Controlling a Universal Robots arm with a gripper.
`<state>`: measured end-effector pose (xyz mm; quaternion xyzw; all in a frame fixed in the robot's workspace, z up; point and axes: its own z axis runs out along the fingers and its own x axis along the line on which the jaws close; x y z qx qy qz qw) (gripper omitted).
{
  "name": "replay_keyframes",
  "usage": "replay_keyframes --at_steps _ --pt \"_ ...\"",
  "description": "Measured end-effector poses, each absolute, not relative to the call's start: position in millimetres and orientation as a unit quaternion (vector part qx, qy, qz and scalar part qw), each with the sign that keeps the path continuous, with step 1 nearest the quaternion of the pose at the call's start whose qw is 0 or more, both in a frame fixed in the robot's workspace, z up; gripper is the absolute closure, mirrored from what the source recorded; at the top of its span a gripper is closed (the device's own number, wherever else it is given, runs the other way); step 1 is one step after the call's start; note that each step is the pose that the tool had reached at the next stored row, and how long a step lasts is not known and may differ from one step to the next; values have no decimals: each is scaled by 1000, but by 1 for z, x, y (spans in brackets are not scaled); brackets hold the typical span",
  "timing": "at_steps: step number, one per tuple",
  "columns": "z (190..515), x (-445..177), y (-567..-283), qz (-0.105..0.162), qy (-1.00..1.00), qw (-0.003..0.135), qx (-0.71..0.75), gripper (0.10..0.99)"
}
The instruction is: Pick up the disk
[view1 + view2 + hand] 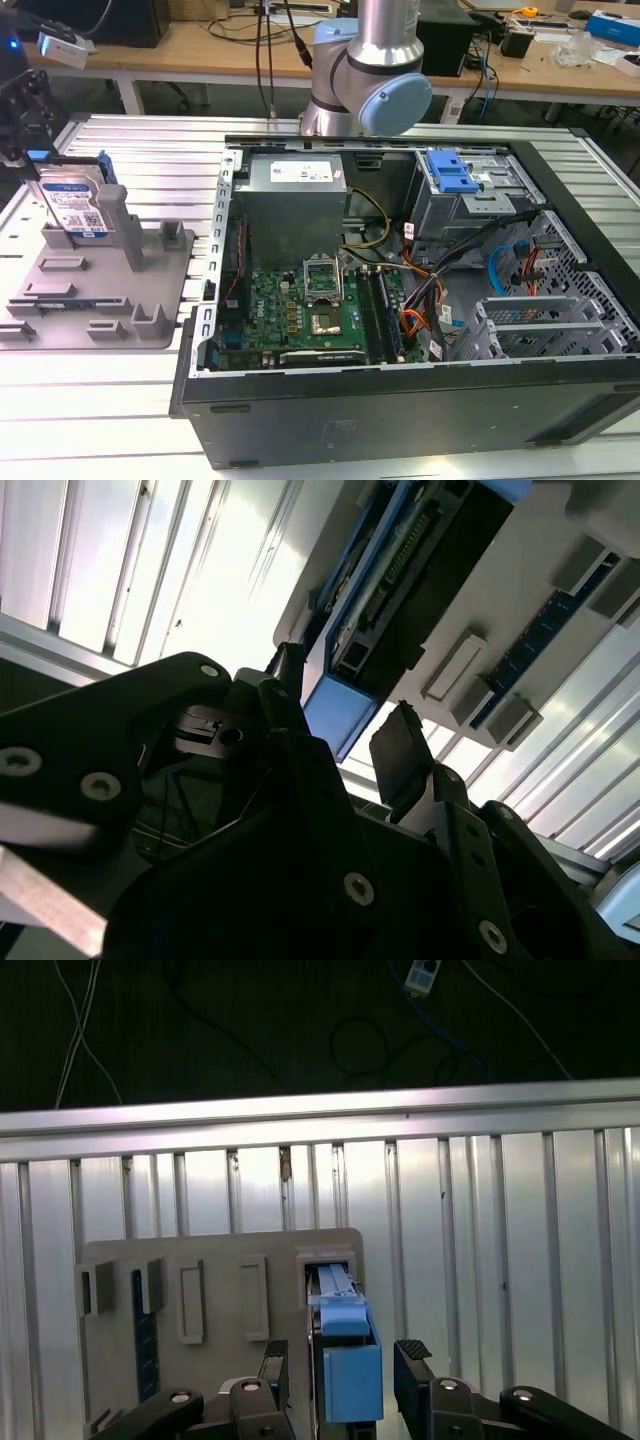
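End effector [343,1358] hangs directly over the disk [78,212] with its jaws apart, one on each side of the upper edge. In the first wrist view a gap shows between each of the fingers [414,1352] and the blue end of the disk, so nothing is clamped yet.

The disk stands on edge in a slot of the grey fixture [120,310], which lies on the slatted metal worktop [100,410] at the exterior view's left, right beside the open computer case [400,410].

As a metal-cased drive it is probably stiff and fairly heavy for its size, and it would not take a knock or a drop well. Its flat metal faces look smooth and may be slippery. The best hold seems to be across the thickness near the top edge, with the pads flat on the two broad faces and centred so the disk does not swing.

The exterior view gives the whole layout: the white and blue label [85,218] on the broad face, the upright posts beside it, and how deep the disk sits in the fixture. Both wrist views give what that view cannot: how the fingers line up with the thin edge. The second wrist view also runs along the blue side rail [375,575].
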<state>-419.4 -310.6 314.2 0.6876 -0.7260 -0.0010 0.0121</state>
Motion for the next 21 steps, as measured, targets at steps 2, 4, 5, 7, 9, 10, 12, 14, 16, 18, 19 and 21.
replay_keyframes --at_steps 2,4,5,7,9,10,12,14,16,18,19,21 --pt "313 -419 -311 -1 -726 12 688 545" --pt "312 -419 -311 -1 -726 12 688 545" --pt "311 -419 -311 -1 -726 12 688 545" --pt "309 -419 -311 -1 -726 12 688 545" --pt "308 -419 -311 -1 -726 12 688 545" --pt "307 -419 -311 -1 -726 12 688 545" --pt "305 -419 -311 -1 -726 12 688 545" --pt "304 -419 -311 -1 -726 12 688 545" --pt "303 -419 -311 -1 -726 12 688 624" --pt "302 -419 -311 -1 -726 12 688 694" --pt "302 -419 -311 -1 -726 12 688 694" --pt "301 -419 -311 -1 -726 12 688 694"
